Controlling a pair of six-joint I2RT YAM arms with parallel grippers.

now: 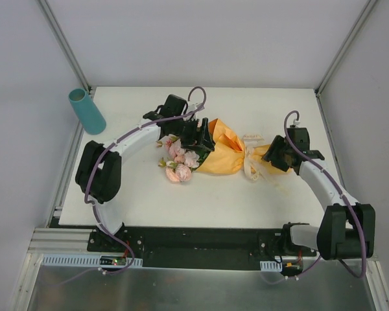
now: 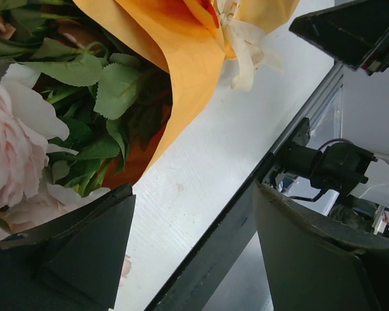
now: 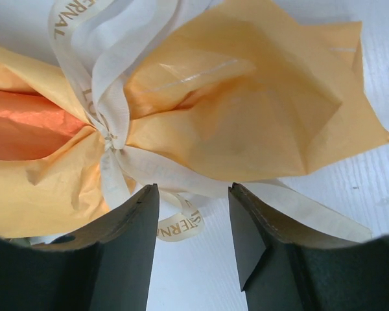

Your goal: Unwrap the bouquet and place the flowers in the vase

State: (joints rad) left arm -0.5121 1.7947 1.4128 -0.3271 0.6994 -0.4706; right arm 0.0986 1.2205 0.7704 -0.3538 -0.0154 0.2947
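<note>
Bouquet: lies on its side mid-table, flowers toward the left edge, orange paper tied with a cream ribbon toward the right edge.
Vase: far left corner, well apart.
Left hand: spread, just beside the flowers, holding nothing.
Right hand: spread at the ribbon knot, with a ribbon tail between its fingers, unpinched.
</note>
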